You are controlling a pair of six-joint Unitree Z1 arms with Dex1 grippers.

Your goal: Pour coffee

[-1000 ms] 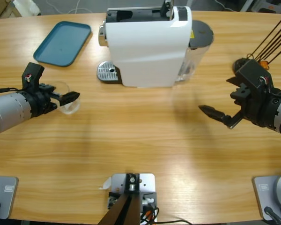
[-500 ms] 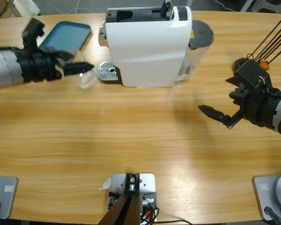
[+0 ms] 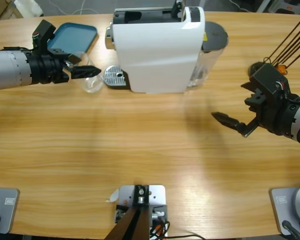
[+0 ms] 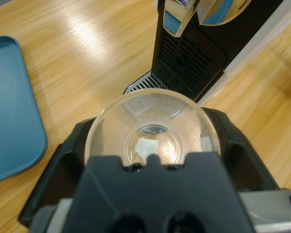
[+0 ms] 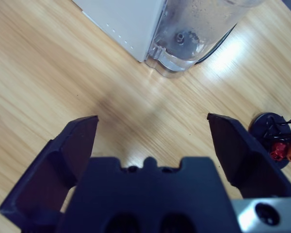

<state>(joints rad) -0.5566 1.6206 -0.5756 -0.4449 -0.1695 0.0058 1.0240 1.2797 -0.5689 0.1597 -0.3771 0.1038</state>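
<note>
My left gripper (image 3: 86, 73) is shut on a clear glass tumbler (image 3: 91, 83), held just left of the metal drip grate (image 3: 115, 76) of the white coffee machine (image 3: 157, 50). Seen from the left wrist, the tumbler (image 4: 153, 127) sits between the two black jaws, and I look down into its mouth. The machine's dark front (image 4: 191, 53) and its grate (image 4: 139, 87) lie straight ahead. No coffee shows in the tumbler or anywhere else. At the right side of the table, my right gripper (image 3: 233, 125) hangs open over bare wood (image 5: 153, 121).
A teal tray (image 3: 72, 39) lies behind the left arm, and it also runs along the left edge of the left wrist view (image 4: 9, 107). The machine's clear water tank (image 5: 194, 34) faces the right gripper. A black stand with thin rods (image 3: 285, 47) is at the far right.
The left arm has carried the tumbler from the table's left side up toward the machine's drip grate, then settled slightly. The right arm has not moved.
</note>
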